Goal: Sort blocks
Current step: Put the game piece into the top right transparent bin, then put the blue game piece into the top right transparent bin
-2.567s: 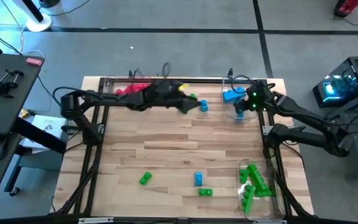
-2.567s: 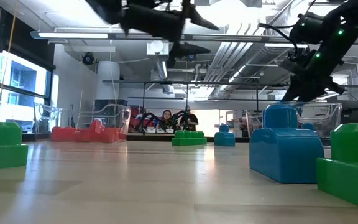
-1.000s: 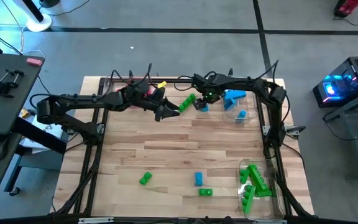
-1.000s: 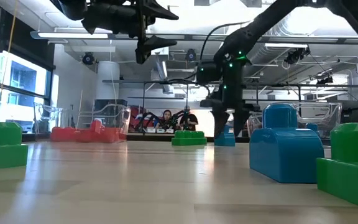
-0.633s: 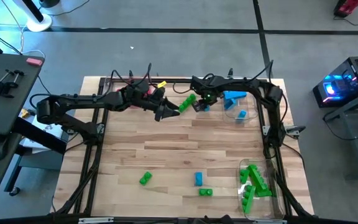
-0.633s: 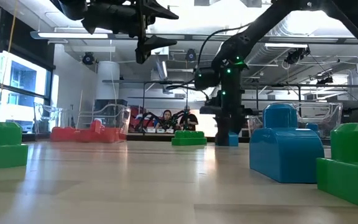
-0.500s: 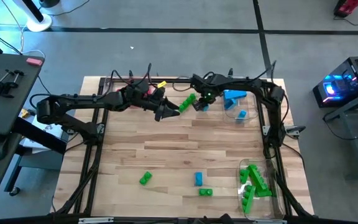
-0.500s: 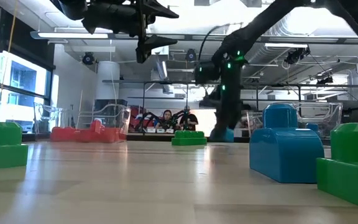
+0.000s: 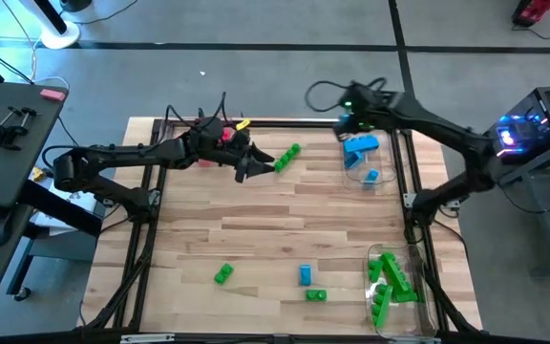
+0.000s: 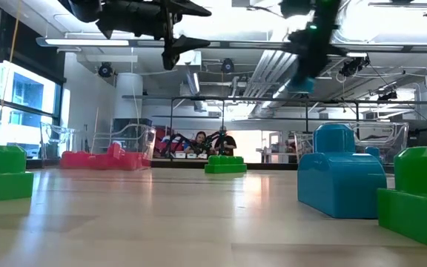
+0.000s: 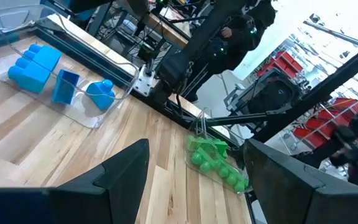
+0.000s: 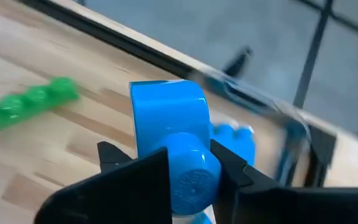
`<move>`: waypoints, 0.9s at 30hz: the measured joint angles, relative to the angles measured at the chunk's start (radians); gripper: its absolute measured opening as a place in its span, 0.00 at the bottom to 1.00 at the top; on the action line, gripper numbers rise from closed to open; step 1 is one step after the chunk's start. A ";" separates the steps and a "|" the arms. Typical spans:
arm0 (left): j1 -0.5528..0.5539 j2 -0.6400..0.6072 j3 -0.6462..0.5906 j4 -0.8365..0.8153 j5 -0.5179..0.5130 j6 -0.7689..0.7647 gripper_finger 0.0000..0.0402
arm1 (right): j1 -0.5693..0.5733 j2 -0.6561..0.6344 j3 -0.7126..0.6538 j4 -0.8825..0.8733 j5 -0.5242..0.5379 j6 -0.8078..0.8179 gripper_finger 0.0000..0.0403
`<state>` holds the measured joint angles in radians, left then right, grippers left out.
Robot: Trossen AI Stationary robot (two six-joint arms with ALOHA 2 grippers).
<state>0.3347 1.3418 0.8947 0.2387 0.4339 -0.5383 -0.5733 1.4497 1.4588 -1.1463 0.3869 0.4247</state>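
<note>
Blue block [image 12: 178,155] clamped (raised) in right gripper [image 12: 174,167] over the tray [image 9: 361,168].

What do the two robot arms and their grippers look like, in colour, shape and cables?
Both arms are dark, almost black, slim and jointed. The left arm carries loose dark cables and a yellow tag near its wrist. The right arm shows a small green light and a looping cable. Each gripper has two dark, flat, angular fingers.

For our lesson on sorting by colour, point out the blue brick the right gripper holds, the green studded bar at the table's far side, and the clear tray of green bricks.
blue brick [image 12: 169,134]: right wrist view, its front face.
green studded bar [image 9: 288,156]: high view, its middle.
clear tray of green bricks [image 9: 371,252]: high view, its far rim.
</note>
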 joint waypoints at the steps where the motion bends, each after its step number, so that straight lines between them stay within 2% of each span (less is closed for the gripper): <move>1: 0.000 0.000 0.000 0.000 0.000 0.000 0.62 | -0.020 -0.031 -0.036 -0.003 -0.005 0.022 0.05; 8: 0.000 0.000 0.000 0.001 -0.002 -0.016 0.62 | -0.128 -0.168 -0.371 0.048 -0.066 0.136 0.13; 12: -0.001 0.000 0.000 0.001 -0.002 -0.041 0.62 | -0.151 -0.194 -0.488 0.095 -0.092 0.194 0.14; 18: -0.002 0.000 0.000 0.001 0.001 -0.063 0.62 | -0.151 -0.201 -0.479 0.096 -0.100 0.136 0.21; 24: -0.006 0.000 0.000 -0.001 0.009 -0.082 0.62 | -0.151 -0.201 -0.408 0.061 -0.099 0.066 0.38; 27: -0.010 0.000 0.000 -0.002 0.055 -0.082 0.62 | -0.151 -0.202 -0.350 0.044 -0.158 -0.009 0.46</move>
<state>0.3252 1.3422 0.8944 0.2371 0.4894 -0.6201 -0.7241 1.2475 1.1088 -1.1024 0.2293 0.4157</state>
